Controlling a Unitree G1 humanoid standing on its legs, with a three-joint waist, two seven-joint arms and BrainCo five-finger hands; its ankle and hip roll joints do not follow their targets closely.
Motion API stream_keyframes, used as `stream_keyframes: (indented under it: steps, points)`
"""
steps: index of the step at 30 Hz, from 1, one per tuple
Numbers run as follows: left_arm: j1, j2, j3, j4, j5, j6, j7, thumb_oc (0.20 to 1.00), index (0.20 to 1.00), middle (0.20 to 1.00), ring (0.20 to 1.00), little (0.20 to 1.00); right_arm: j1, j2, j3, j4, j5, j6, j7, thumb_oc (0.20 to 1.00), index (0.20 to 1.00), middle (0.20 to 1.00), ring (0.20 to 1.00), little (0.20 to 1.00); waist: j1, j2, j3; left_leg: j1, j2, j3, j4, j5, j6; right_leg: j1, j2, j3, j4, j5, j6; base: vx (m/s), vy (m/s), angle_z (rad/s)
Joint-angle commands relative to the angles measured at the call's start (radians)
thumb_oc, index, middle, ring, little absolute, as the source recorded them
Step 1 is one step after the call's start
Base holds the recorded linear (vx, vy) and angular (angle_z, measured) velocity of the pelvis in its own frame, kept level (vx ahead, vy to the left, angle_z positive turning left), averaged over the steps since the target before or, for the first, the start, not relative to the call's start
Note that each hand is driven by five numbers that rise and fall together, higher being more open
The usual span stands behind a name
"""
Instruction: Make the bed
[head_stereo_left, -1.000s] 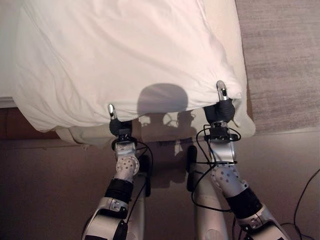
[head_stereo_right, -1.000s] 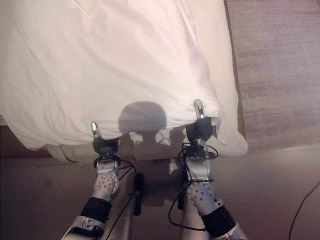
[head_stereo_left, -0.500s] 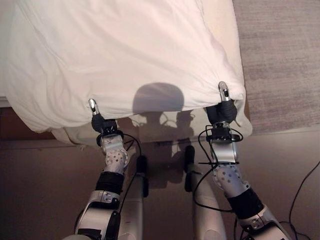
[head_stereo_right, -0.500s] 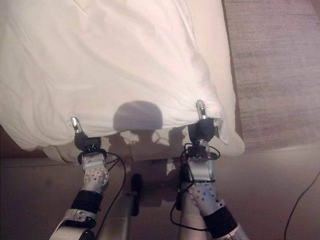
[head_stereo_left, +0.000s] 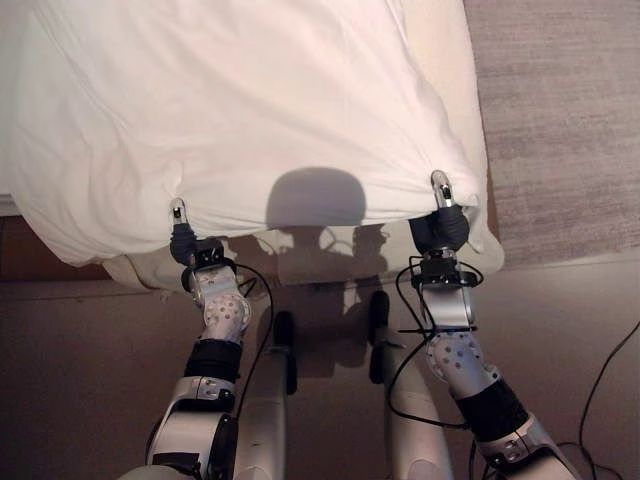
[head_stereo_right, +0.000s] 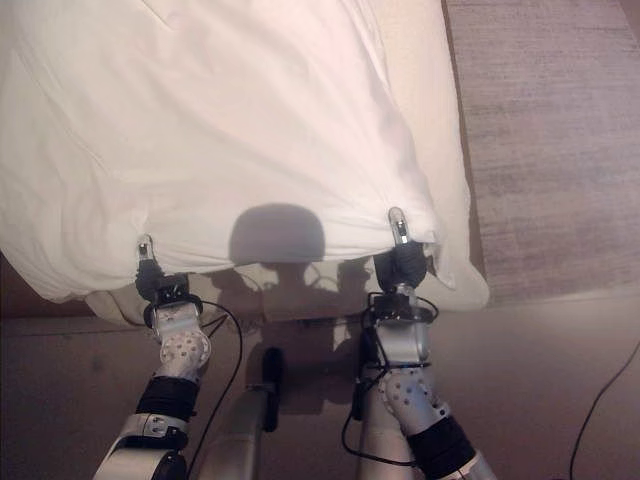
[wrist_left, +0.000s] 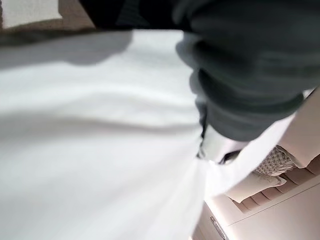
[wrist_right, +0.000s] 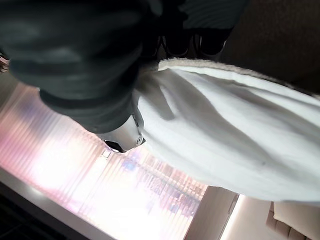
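The left hand (head_stereo_left: 181, 238) has been shifted further left along the duvet (head_stereo_left: 250, 110) edge. It is closing on the hem at the bed's (head_stereo_left: 440, 40) foot. The right hand (head_stereo_left: 439, 222) is clamped on the hem near the right corner.

Floor (head_stereo_left: 90, 380): smooth, brownish, running along the near side of the scene. A grey woven carpet (head_stereo_left: 570, 120) covers the ground on the right, its near edge meeting the smooth floor in a straight line. In the right wrist view, a bright translucent ribbed panel (wrist_right: 125, 195) glows pink-white, strongly lit. In the left wrist view, pale padded upholstery (wrist_left: 260, 195) shows in one corner.
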Motion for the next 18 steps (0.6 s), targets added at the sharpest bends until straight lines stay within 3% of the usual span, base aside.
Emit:
stream_keyframes:
  steps: [1,3,8,13,16,18]
  points:
    - [0.065,0.058,0.102,-0.066,0.095,-0.101,-0.005,0.200,0.200,0.200,0.200,0.200,0.083,-0.088,-0.171,-0.128,-0.119,-0.074,-0.015,0.200,0.200,0.200,0.200,0.200,-0.003,0.053,-0.072,-0.001,-0.050,0.008,-0.109,0.089,0.035,0.014,0.072,-0.006,0.036,-0.035,0.004,0.06,-0.075,-0.07]
    - [0.115,0.042,0.095,-0.121,0.116,-0.091,-0.011,0.200,0.200,0.200,0.200,0.200,0.122,-0.110,-0.205,-0.108,-0.188,-0.042,-0.054,0.200,0.200,0.200,0.200,0.200,-0.001,0.060,-0.068,0.015,-0.041,0.009,-0.116,0.097,0.032,0.031,0.081,-0.007,0.031,-0.045,-0.004,0.05,-0.110,-0.16]
    - [0.152,0.013,0.080,-0.182,0.116,-0.088,-0.014,0.200,0.200,0.200,0.200,0.200,0.157,-0.115,-0.223,-0.094,-0.187,-0.021,-0.055,0.200,0.200,0.200,0.200,0.200,-0.003,0.074,-0.076,0.052,-0.034,-0.010,-0.167,0.121,0.019,0.064,0.099,-0.014,0.008,-0.059,-0.018,0.05,-0.133,-0.11]
    - [0.224,-0.031,0.067,-0.252,0.124,-0.073,-0.042,0.200,0.200,0.200,0.200,0.200,0.206,-0.122,-0.287,-0.042,-0.242,-0.010,-0.076,0.200,0.200,0.200,0.200,0.200,0.000,0.094,-0.091,0.117,-0.012,-0.057,-0.235,0.163,-0.020,0.126,0.116,-0.063,0.000,-0.106,-0.042,0.07,-0.247,0.08]
    - [0.247,-0.044,0.073,-0.280,0.130,-0.074,-0.048,0.200,0.200,0.200,0.200,0.200,0.201,-0.126,-0.307,-0.023,-0.301,-0.007,-0.101,0.200,0.200,0.200,0.200,0.200,0.012,0.088,-0.076,0.133,-0.019,-0.081,-0.202,0.151,-0.022,0.148,0.117,-0.070,0.012,-0.118,-0.047,0.02,-0.083,0.33]
    - [0.271,-0.044,0.084,-0.334,0.159,-0.080,-0.054,0.200,0.200,0.200,0.200,0.200,0.203,-0.145,-0.331,0.008,-0.419,-0.001,-0.147,0.200,0.200,0.200,0.200,0.200,0.030,0.065,-0.059,0.124,0.020,-0.126,-0.118,0.117,-0.022,0.153,0.116,-0.058,0.058,-0.145,-0.059,0.00,-0.019,0.00]
